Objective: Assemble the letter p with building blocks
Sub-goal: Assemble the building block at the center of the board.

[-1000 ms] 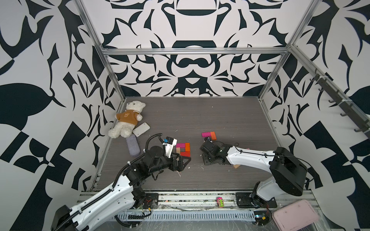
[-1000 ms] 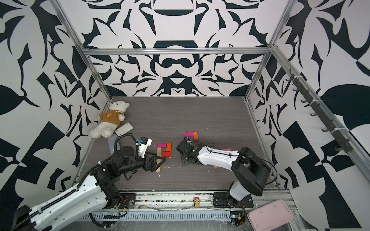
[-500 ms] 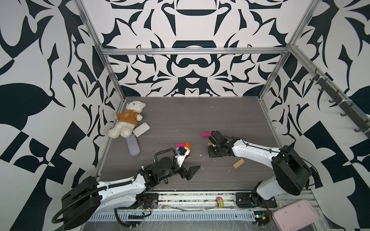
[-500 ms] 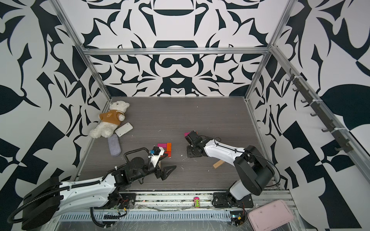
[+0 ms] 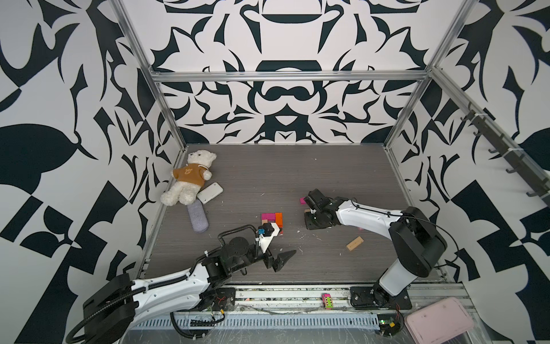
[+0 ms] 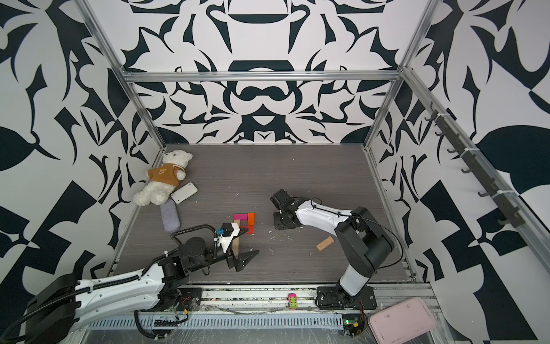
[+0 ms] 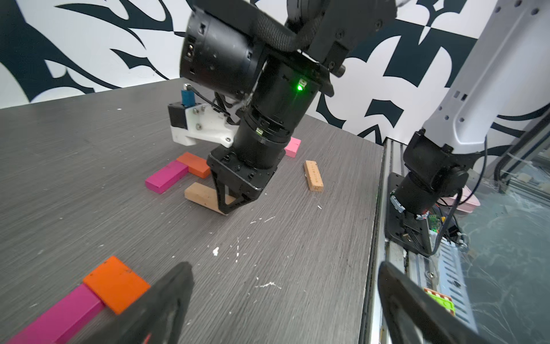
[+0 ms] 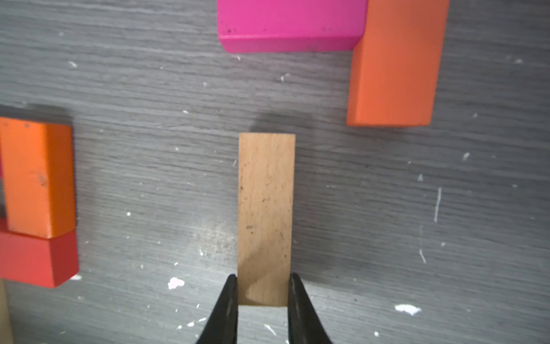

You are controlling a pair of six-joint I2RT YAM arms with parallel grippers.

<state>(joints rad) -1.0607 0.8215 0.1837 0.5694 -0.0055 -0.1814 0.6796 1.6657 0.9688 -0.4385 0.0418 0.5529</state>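
At the right claw [image 8: 263, 286]: jaws clamped on one end of the tan bar [image 8: 266, 208], across its narrow width.
Bar place: low over the table [image 8: 148, 178], between the letter [image 5: 272, 220] and a magenta bar [image 8: 291, 23]; lifted or resting, I cannot tell surely.
Handling: light, stiff, smooth wood; held so far from its middle, it may swing. You should take it nearer the middle, on the same long sides.
Left claw [image 7: 284, 268]: jaws wide apart, empty.
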